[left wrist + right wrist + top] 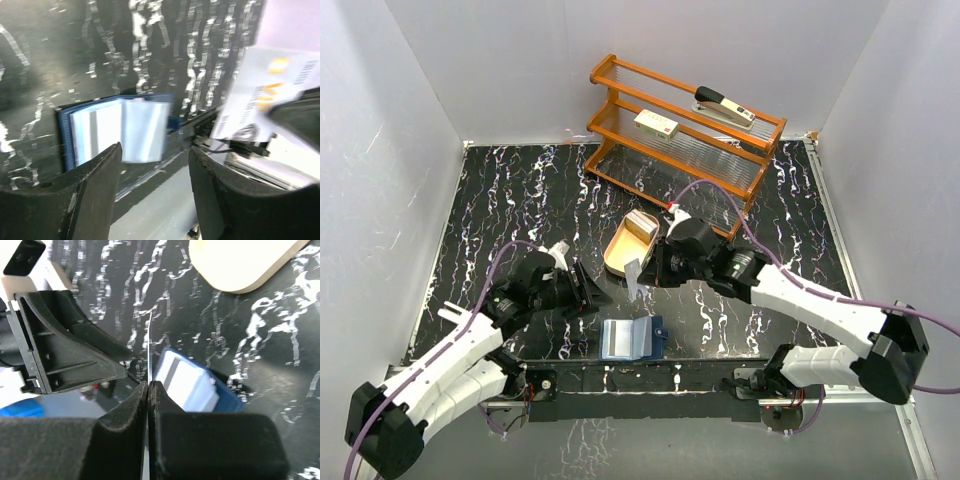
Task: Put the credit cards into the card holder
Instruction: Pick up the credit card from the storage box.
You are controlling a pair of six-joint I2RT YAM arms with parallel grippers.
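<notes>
One credit card (150, 347) is pinched edge-on in the right hand (149, 389), upright between the tan tray (613, 256) and the card holder (630, 338). Card holder lies open on the counter (520, 190), pale pockets up. Left hand (155, 192) has fingers apart, gripping nothing, near the card holder's left.

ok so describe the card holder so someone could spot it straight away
On the black marbled table, look at the near edge, about midway across. The card holder lies open there, nearer than the tan oval tray. Unlike the tray, it is a flat navy folding wallet showing pale blue pockets.
</notes>
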